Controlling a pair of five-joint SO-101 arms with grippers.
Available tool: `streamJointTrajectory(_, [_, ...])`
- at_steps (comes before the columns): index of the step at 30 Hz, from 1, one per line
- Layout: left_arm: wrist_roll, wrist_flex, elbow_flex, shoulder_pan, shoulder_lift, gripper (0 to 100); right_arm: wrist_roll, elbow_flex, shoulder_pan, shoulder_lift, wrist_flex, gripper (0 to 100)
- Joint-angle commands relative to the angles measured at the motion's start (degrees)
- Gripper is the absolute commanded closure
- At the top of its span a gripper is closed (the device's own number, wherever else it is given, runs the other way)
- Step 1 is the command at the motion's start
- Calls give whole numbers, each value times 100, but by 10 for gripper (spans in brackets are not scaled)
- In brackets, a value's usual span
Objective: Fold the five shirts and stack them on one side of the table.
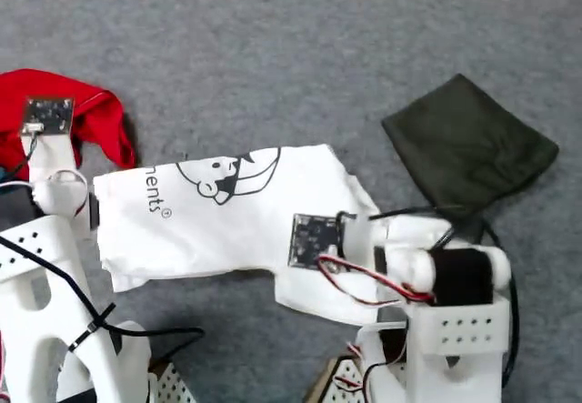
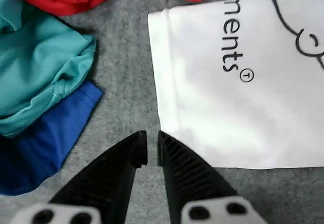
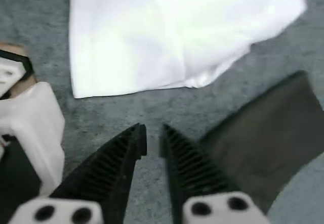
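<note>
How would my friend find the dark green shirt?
Start at the grey table. Beside the white shirt in the middle, away from the red shirt, lies the dark green shirt. It is plain and dark; the white one has a drawing.

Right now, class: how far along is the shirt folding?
Done: the dark green shirt looks folded and set aside. In hand: the white shirt lies spread in the middle, seemingly partly folded. Left: the red shirt, teal shirt and blue shirt lie crumpled; nothing is stacked yet.
</note>
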Motion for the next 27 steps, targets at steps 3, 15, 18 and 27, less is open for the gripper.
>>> streamJointTrajectory(3, [967, -404, -387, 492, 532, 981, -677, -971, 136, 1059, -404, 963])
streamJointTrajectory(15, [1811, -1046, -1749, 870, 3451, 981, -3420, -2035, -866, 4778, -2655, 993])
streamJointTrajectory(18, [1802, -1064, -1943, 870, 3908, 981, -3587, -2044, -866, 5508, -3253, 993])
streamJointTrajectory(27, [1846, -1802, -1934, 870, 5200, 981, -3938, -2369, -558, 7143, -4220, 993])
